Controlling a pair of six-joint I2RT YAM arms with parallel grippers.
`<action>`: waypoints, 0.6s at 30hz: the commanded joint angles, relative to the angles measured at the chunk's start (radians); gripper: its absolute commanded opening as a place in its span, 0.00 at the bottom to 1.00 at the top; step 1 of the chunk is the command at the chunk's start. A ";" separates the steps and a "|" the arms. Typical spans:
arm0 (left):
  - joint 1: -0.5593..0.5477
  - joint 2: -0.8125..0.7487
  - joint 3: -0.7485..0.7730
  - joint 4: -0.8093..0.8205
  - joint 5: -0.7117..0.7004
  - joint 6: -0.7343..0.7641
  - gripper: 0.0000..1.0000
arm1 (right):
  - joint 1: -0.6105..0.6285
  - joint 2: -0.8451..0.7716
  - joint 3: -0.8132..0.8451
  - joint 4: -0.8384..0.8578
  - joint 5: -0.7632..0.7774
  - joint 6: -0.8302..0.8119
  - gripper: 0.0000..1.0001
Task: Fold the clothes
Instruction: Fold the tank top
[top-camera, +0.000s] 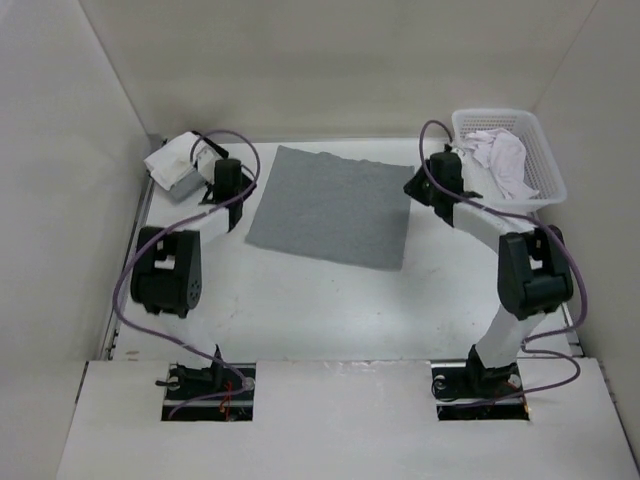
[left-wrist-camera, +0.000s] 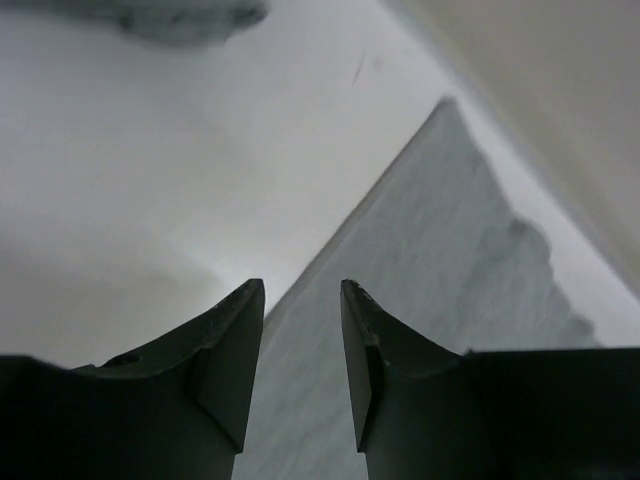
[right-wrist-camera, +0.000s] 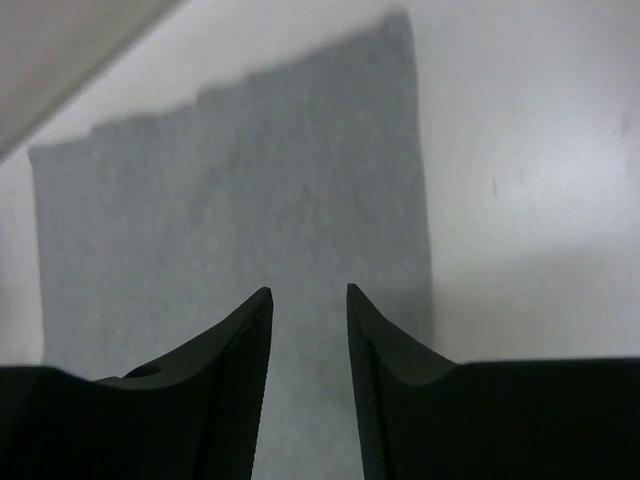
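Matt grey cloth (top-camera: 330, 205), smooth wht table (top-camera: 300, 300), plastic mesh basket (top-camera: 547, 165).

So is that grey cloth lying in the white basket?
No, the grey cloth lies flat on the table, apart from the basket, which holds a white garment.

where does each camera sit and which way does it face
Top external: above and behind the bases, looking down at table and grey cloth; both arms show.
Left wrist: on left arm, facing a cloth edge; left tool shows.
Right wrist: on right arm, facing cloth; right tool shows.
Shared: all see the cloth.
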 joint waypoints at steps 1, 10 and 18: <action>-0.040 -0.332 -0.330 0.178 -0.042 -0.058 0.34 | 0.104 -0.244 -0.237 0.178 0.074 0.019 0.25; 0.012 -0.459 -0.683 0.241 0.179 -0.133 0.41 | 0.270 -0.594 -0.667 0.264 0.116 0.096 0.09; 0.060 -0.325 -0.683 0.358 0.243 -0.205 0.40 | 0.262 -0.666 -0.814 0.273 0.127 0.142 0.33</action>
